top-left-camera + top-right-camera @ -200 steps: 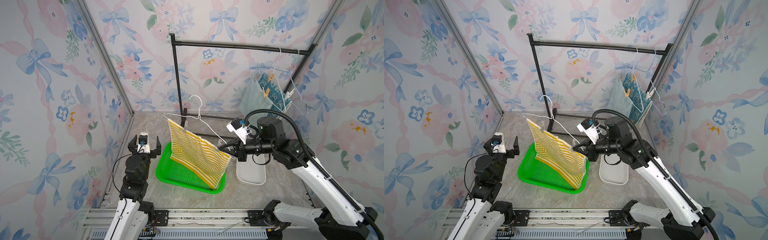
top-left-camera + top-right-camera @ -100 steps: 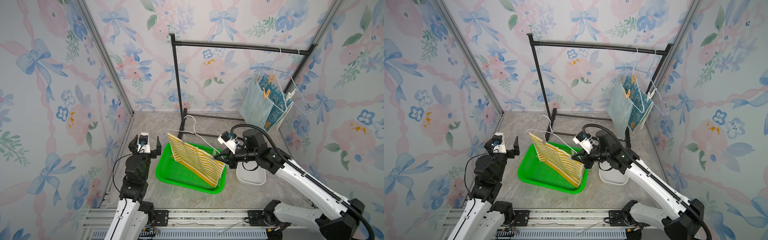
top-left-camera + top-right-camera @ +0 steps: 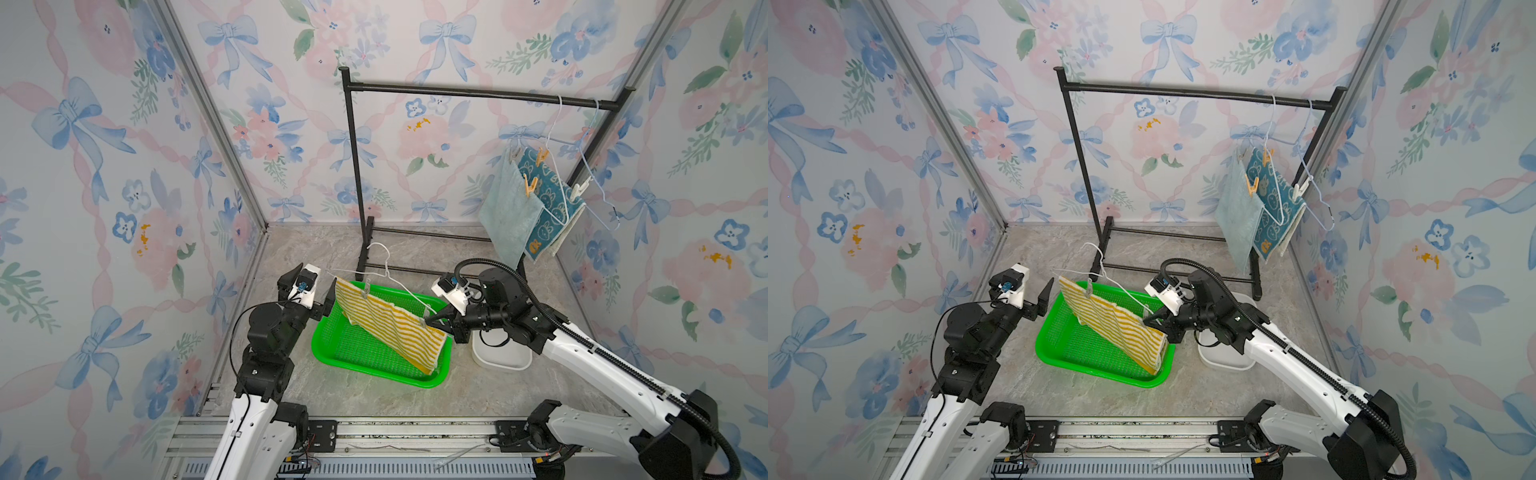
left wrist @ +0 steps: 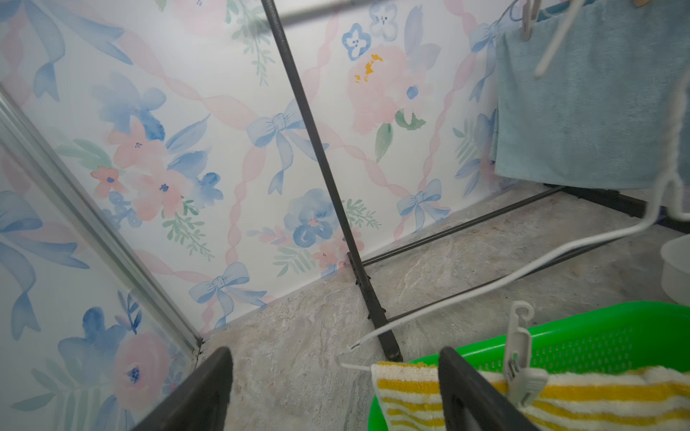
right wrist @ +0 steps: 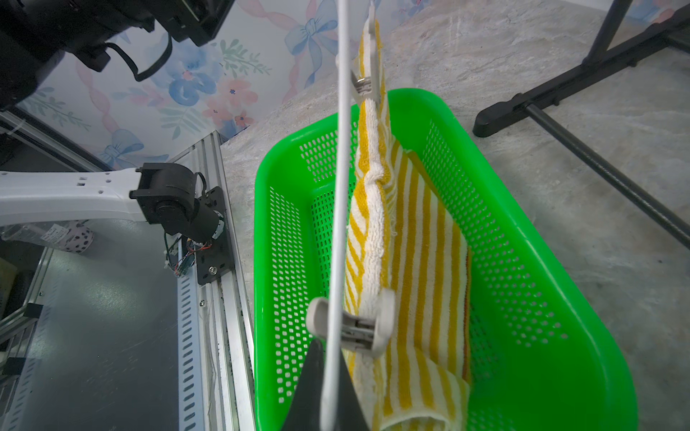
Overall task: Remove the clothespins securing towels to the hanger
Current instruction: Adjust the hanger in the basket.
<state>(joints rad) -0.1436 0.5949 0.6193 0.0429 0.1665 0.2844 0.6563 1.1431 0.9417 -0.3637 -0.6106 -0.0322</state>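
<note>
The right arm (image 3: 602, 357) stretches low and almost level toward the near end of the green basket (image 5: 522, 261), and the right gripper (image 5: 328, 373) is pinched together on the wire of the white hanger (image 5: 339, 186), just beside a grey clothespin (image 5: 351, 324) clipping the yellow-striped towel (image 3: 395, 328), which slopes down into the basket. The left arm (image 3: 270, 328) stands folded at the basket's opposite end with its wrist raised; the left gripper (image 4: 334, 354) has its fingers apart, one just beside the towel's upper corner and near a second grey clothespin (image 4: 519, 365). Well behind the basket, the teal towel (image 3: 507, 208) and bunny towel (image 3: 548, 208) hang pinned on the black rack (image 3: 457, 93).
</note>
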